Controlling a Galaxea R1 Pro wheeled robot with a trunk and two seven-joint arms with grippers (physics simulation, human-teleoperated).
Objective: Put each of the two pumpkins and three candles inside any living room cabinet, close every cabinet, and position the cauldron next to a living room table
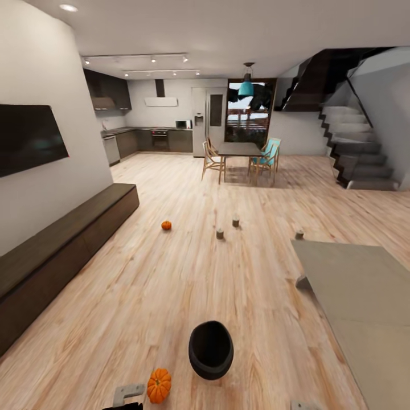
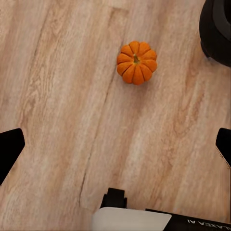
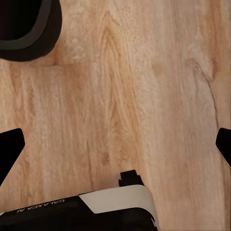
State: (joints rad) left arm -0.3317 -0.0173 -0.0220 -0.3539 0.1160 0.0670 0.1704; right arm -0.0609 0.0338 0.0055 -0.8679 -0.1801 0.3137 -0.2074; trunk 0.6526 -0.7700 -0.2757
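Both jaws open, empty | cauldron [image 1: 211,349] upright on floor, nothing visible inside | pumpkin [image 1: 159,385] beside it

The cauldron [image 2: 217,30] is cut off by the frame edge in both wrist views. Each pincer's fingers [image 2: 9,150] show only as dark tips at the edges. The three candles [image 1: 220,233] are too small to detail.

Evenly bright, soft render; ceiling spotlights [image 1: 152,58] glow (faint shadows), wide-angle stretching at the edges.
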